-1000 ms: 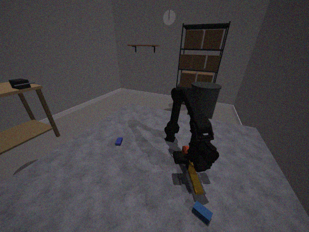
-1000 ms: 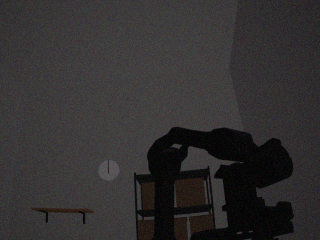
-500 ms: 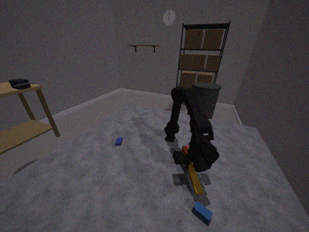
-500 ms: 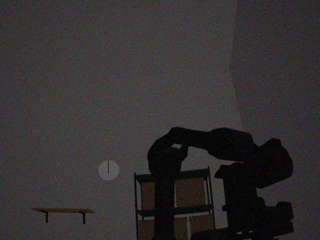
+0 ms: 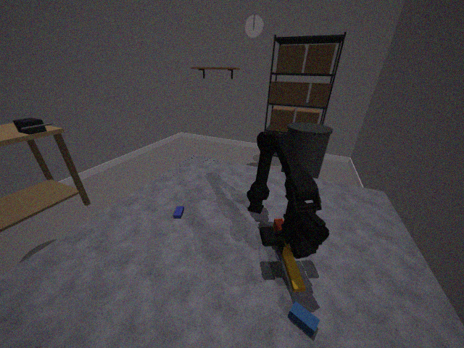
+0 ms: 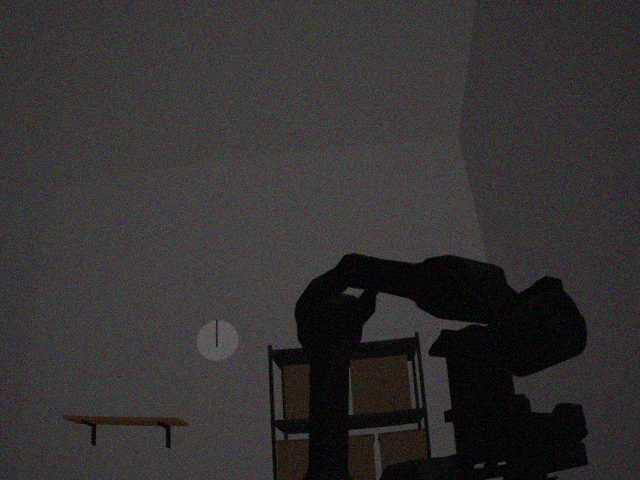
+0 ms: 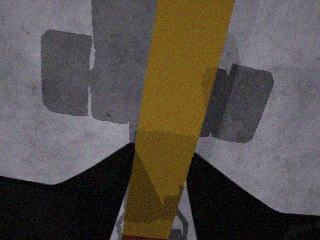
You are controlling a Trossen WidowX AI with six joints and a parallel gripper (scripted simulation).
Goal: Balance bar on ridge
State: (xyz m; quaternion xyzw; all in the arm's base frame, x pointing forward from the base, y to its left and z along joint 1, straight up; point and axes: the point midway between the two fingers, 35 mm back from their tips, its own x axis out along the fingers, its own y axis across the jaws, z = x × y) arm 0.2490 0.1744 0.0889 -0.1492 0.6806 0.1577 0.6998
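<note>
Scanning the top view from my gripper, I see a light-blue block near five o'clock, beyond the bar's near end, and a small dark-blue block well apart between nine and ten. My arm arches over, wrist bent down, jaws clenched on the yellow bar, which points toward five.
</note>
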